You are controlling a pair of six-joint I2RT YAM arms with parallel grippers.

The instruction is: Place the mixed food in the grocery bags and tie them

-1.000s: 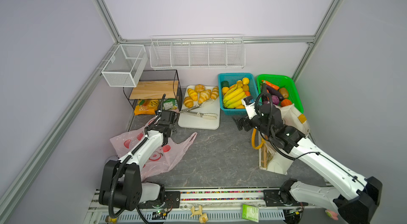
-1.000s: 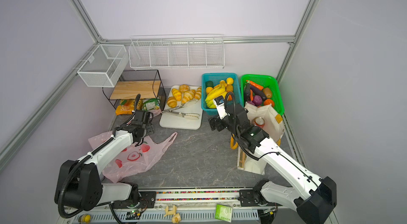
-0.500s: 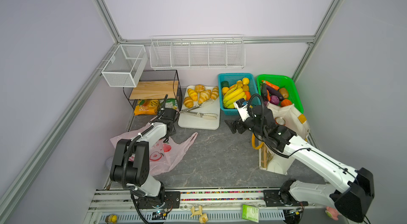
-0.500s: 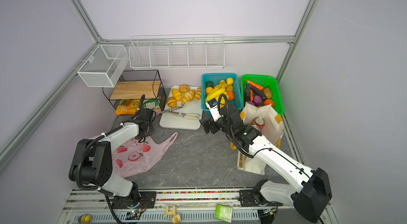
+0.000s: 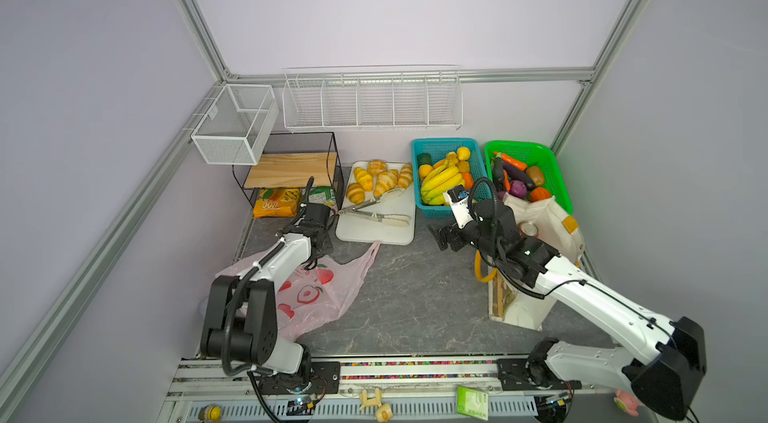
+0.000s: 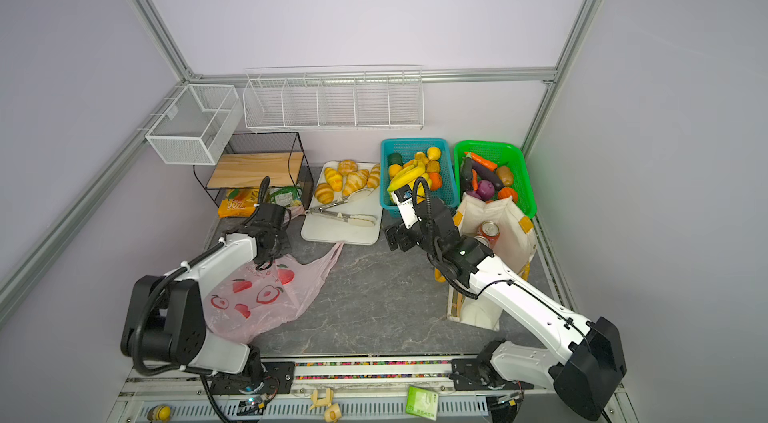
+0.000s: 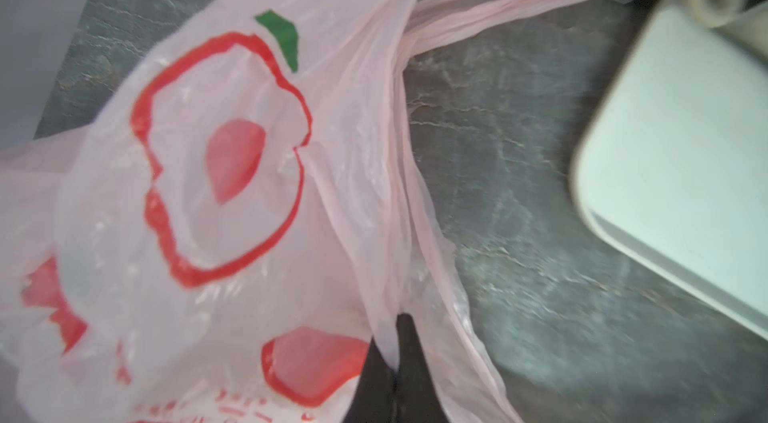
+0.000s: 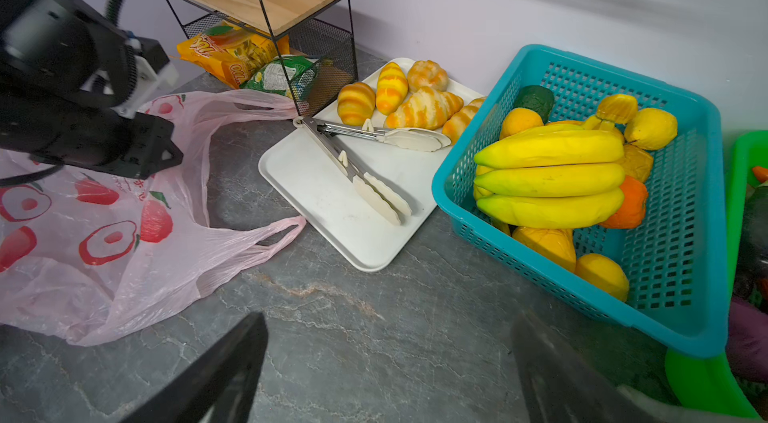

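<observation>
The left fingers (image 7: 405,342) are pinched shut on a fold of the pink bag (image 5: 320,296), which lies on the surface (image 5: 415,296) just beside the white tray (image 5: 365,230). The right fingers (image 8: 224,371) stand wide and empty near the teal basket (image 8: 673,275) of bananas (image 8: 548,179). A can (image 5: 528,229) sits in the canvas tote (image 5: 552,215).

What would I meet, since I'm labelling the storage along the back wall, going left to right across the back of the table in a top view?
In a top view: black wire shelf → white tray → teal basket → green basket.
</observation>
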